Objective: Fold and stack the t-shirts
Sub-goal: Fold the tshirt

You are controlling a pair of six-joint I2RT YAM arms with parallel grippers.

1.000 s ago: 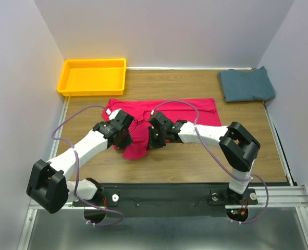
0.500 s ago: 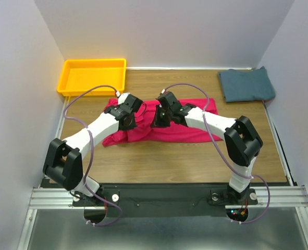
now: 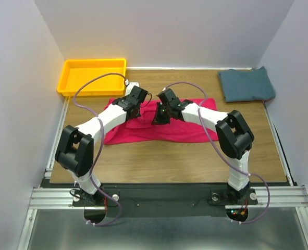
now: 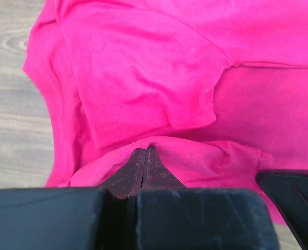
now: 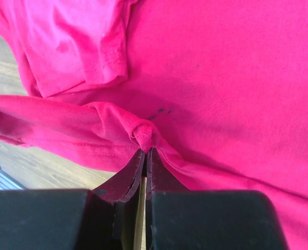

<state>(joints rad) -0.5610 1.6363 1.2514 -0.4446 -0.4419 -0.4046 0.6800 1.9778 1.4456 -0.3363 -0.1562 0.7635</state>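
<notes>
Far left, the yellow tray [image 3: 66,78] is tucked into the back corner by the left wall. It is hard plastic with a raised rim, and the pink shirt's left end lies just in front of it.

The wooden table [image 3: 195,161] runs bare from the shirt's front edge all the way to the near rail, so I see plenty of room there.

My left claw [image 4: 145,156] is raised over the pink shirt [image 3: 180,131]. Its fingers are pressed to a hairline slit, an edge of cloth is nipped at the tips, and the fabric tents up on either side. A short sleeve [image 4: 143,78] lies flat just beyond, its seam clear, and wood grain shows past the shirt's left edge.

The shirt stretches as a long band across the middle of the table. It is a soft knit, lightly creased, with a wavy front edge. Both claws work its back-middle, near each other but apart.

My right claw [image 5: 145,155] is closed too, pinching a small bunched fold of the stitched hem. Two tiny dark marks sit on the cloth just past it, and the same sleeve [image 5: 86,52] with its double-stitched hem lies up to the left.

Right of the pink cloth there is a strip of bare wood. Beyond it the teal shirt [image 3: 246,85], a matte folded rectangle, lies in the back right corner close by the right wall.
</notes>
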